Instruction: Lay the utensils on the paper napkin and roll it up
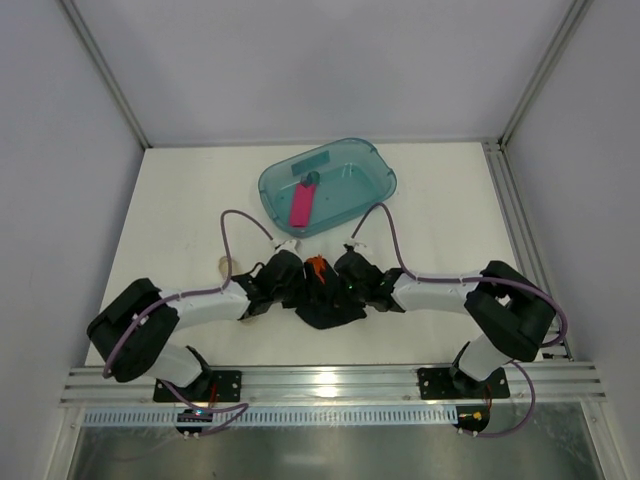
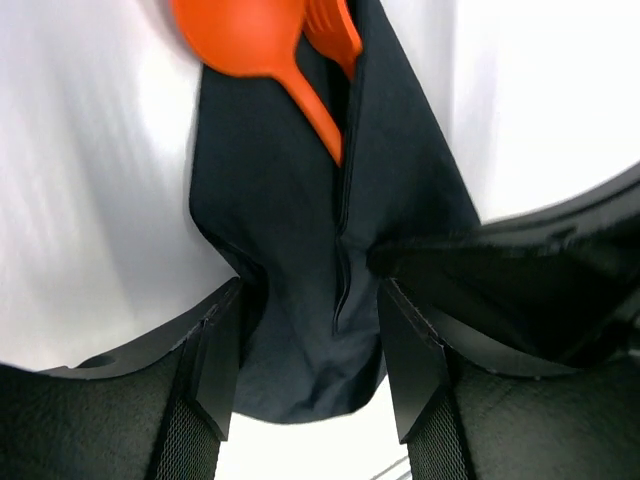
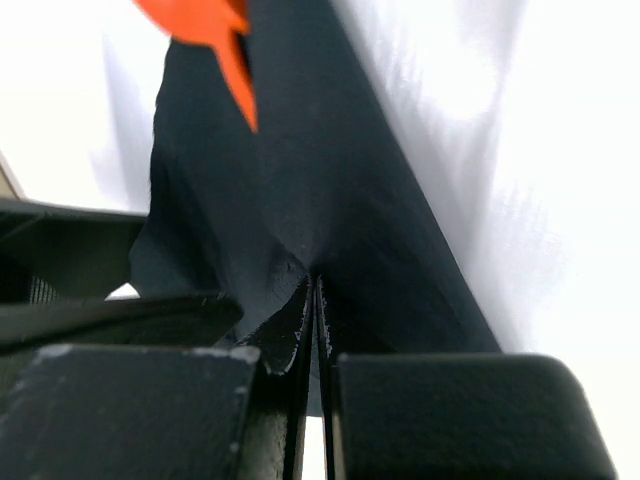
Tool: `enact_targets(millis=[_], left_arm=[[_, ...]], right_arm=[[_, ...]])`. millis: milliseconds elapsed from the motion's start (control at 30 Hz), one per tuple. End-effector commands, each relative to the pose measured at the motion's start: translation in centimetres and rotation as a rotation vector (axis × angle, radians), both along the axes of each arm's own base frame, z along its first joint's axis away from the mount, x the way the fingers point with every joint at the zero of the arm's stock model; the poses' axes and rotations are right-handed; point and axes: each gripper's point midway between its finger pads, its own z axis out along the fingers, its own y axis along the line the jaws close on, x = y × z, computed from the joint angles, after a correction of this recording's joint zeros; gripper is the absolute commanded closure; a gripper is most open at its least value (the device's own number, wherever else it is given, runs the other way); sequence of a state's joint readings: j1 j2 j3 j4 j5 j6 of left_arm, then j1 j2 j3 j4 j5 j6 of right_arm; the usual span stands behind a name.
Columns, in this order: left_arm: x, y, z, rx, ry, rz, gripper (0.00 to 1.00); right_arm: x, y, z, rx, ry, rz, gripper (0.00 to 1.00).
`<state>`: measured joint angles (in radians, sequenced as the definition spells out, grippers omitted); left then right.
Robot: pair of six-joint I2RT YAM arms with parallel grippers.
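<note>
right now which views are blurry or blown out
top external: sharp, even light, glare on the metal front rail; left wrist: bright-orange plastic spoon smeared, white table blown out; right wrist: orange plastic utensil tip blurred, matte black paper napkin crisp only near the shut right claw

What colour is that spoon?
The spoon is bright orange, clearest in the left wrist view.

table point(image 1: 180, 200) | teal tub point(image 1: 355, 185) (pink bar point(image 1: 301, 207) inside) | paper napkin point(image 1: 325, 312)
</note>
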<state>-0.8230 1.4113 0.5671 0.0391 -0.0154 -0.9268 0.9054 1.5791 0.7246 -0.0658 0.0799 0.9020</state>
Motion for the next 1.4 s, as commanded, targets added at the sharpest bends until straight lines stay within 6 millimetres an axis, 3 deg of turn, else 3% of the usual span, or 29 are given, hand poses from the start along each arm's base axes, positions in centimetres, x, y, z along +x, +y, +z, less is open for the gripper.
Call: enact_targets(millis=[0,67,200,367,667,800,1033,1367], left_arm=[[1.6,-1.2,0.5,0.004,-0.022,-0.055,0.42],[2.4,-1.8,1.0,-0.004,-0.009,-0.064,0.43],[1.6,-1.5,1.2,-0.016,0.006,-0.099,0.43],[-0.7,1.5,-0.9,0.103,0.091,-0.097,0.35],[-0.2,6.1,1.1,0.258,0.050,0.085,0.30],[-1.4,7.3,1.0,0.268,0.104,0.153,0.30],[-4.2,6.3,0.6,0.142,0.164,0.217,0.34],[-3.6,5.0,-1.0,0.033,0.172,0.285,0.32]], right_arm=[[0.2,-2.1,-0.5,-0.058,-0.015,-0.066,0.96],[0.4,-2.2,-0.5,-0.058,-0.022,-0.079,0.96],[0.6,-2.1,-0.8,-0.060,-0.015,-0.084,0.96],[0.6,-2.5,-1.0,-0.051,-0.017,-0.108,0.96],[0.7,-2.5,-1.1,-0.043,-0.012,-0.127,0.96],[0.7,-2.3,-1.0,-0.035,-0.010,-0.127,0.96],[1.1,-1.9,-0.6,-0.017,-0.013,-0.147,0.96],[1.4,-0.6,-0.8,0.009,0.008,-0.154,0.96]])
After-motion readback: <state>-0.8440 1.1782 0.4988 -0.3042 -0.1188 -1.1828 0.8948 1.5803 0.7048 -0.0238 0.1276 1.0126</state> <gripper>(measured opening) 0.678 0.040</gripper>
